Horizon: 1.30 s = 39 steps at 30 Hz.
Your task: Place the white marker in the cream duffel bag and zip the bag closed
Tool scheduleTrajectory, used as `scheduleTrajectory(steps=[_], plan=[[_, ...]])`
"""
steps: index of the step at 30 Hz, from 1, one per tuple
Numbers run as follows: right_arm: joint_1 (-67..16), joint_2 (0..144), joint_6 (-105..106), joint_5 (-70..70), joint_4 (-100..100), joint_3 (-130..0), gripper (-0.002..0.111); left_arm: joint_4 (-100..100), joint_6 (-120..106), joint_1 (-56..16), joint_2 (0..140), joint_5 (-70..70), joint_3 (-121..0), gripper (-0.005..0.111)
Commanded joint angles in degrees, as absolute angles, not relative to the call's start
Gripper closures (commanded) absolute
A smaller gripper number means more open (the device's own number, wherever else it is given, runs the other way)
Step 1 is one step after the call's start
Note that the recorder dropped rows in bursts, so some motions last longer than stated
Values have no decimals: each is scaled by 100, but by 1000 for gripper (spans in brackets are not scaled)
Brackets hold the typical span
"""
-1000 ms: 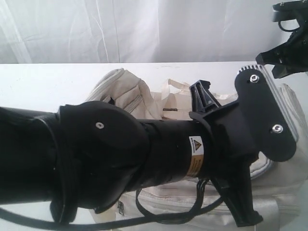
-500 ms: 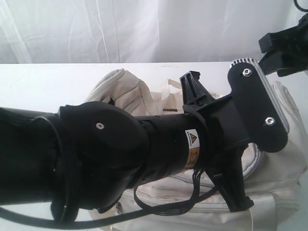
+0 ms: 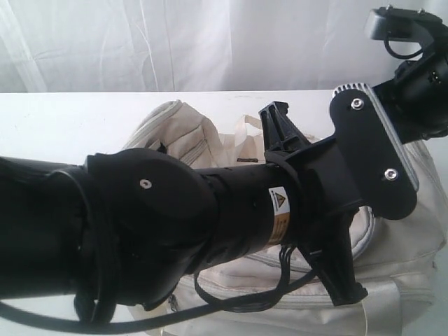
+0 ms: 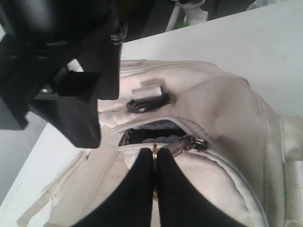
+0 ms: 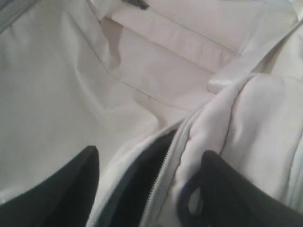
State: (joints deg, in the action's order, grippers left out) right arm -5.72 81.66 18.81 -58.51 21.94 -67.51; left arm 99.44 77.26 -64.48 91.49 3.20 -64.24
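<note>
The white table (image 3: 63, 119) carries the cream duffel bag (image 3: 178, 133), slumped right at the tips of the left gripper (image 4: 155, 156).

The exterior view sits low at the table (image 3: 63, 119) edge, just behind the left arm (image 3: 140, 231), which blocks most of it. Both wrist views look closely down onto the cream duffel bag (image 4: 227, 99).

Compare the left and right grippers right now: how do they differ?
1. The left gripper has its jaws shut; the right gripper has its jaws wide apart.
2. The left gripper pinches the ring of the zipper pull; the right gripper holds nothing, with only fabric and zipper teeth lying between its jaws.
Shared: both have black jaws and sit at the part-open zipper of the cream duffel bag.
</note>
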Motion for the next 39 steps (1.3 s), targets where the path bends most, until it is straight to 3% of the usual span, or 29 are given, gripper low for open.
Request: scheduleTrajectory(steps=[1,16,24,30,34,39], plan=[[-653,8126,1763,-6179,2102,-6540,50,9995,7710,-6472,9063,476,-6399,107],[-982,8126,1723,-6015,2059,-6252,52,9995,7710,-6472,9063,565,-6410,107],[-982,8126,1802,-6016,2029,-6252,83,9995,7710,-6472,9063,604,-6410,107],[-982,8126,1778,-5704,1633,-6252,99,9995,7710,-6472,9063,604,-6410,107],[-982,8126,1778,-5300,1490,-6252,106,9995,7710,-6472,9063,589,-6410,107],[-982,8126,1752,-4652,1300,-6252,107,9995,7710,-6472,9063,487,-6410,107]])
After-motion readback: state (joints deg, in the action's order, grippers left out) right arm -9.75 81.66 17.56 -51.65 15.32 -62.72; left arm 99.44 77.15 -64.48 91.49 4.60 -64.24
